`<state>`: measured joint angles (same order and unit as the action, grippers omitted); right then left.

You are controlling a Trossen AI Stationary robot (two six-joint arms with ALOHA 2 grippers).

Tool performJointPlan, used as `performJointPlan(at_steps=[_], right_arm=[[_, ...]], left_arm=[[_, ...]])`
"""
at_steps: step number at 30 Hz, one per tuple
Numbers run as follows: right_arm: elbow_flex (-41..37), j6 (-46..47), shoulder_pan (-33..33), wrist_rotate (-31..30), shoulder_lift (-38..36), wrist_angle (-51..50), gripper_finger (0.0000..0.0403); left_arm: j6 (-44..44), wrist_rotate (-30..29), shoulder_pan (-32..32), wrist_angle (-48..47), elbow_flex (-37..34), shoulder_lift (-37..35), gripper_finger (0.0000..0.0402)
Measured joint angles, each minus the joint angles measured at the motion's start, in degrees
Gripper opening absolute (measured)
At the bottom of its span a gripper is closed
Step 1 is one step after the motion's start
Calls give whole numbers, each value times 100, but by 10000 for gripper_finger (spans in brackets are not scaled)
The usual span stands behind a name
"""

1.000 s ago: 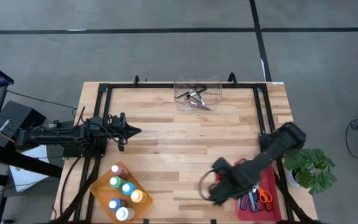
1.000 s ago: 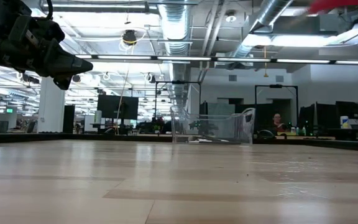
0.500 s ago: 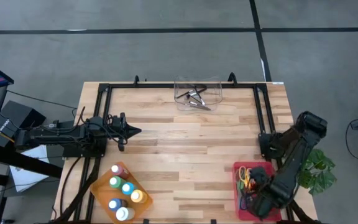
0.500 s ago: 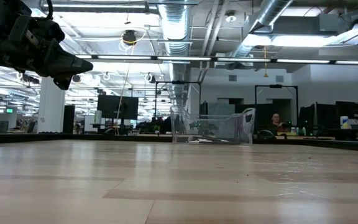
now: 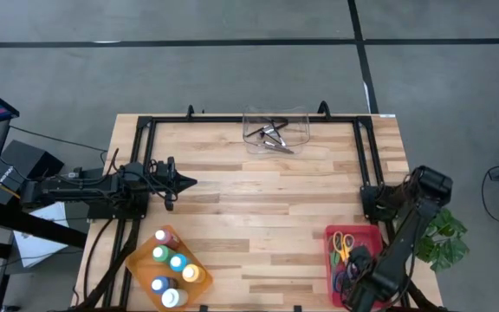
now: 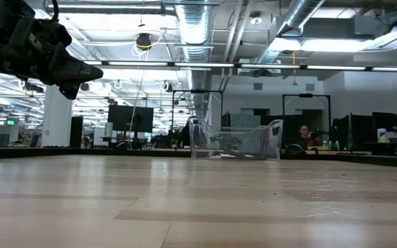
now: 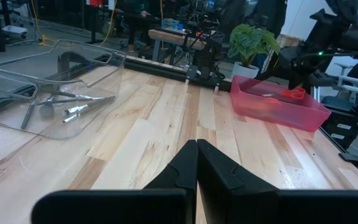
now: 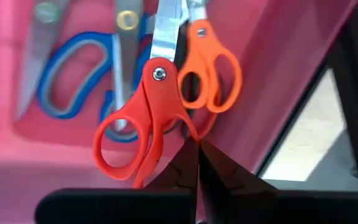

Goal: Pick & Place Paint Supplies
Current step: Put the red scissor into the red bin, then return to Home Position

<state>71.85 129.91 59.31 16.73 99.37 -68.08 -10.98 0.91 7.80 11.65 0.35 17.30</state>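
Right gripper (image 8: 196, 144) fingers together, empty, over red tray (image 5: 332, 260) lower right, just above scissors (image 8: 166, 106). Left gripper (image 5: 189, 182) also closed, mid-left. Bottles (image 5: 170, 267) lower left, metal tools (image 5: 271, 136) top center bin (image 5: 300, 115).

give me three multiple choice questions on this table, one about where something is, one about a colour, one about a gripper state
1. Where does the clear bin sit?
A. middle of the table's far edge
B. inside the orange tray
C. on the floor

2. What colour is the tray holding the scissors?
A. green
B. red-pink
C. white

3. How do the left gripper's fingers stand?
A. wide open
B. closed on a bottle
C. shut, holding nothing

Answers: 1 A, the high view shows it at the far edge; 2 B, the tray under the right gripper is red-pink; 3 C, the left wrist view shows the fingers pressed together over bare wood.
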Motion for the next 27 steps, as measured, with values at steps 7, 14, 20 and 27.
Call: performJointPlan(at_steps=[7,14,20,27], right_arm=[[0,4,-28,122,201,-279,23],[0,-286,-68,128,200,-169,90],[124,-809,-366,-801,-242,-191,139],[762,-3654,-1046,-4370,-1121,112,85]], left_arm=[[0,-1,0,1,-1,1,0],[0,0,-1,0,0,1,0],[0,-1,0,1,1,0,0],[0,-1,-1,-1,-1,1,0]])
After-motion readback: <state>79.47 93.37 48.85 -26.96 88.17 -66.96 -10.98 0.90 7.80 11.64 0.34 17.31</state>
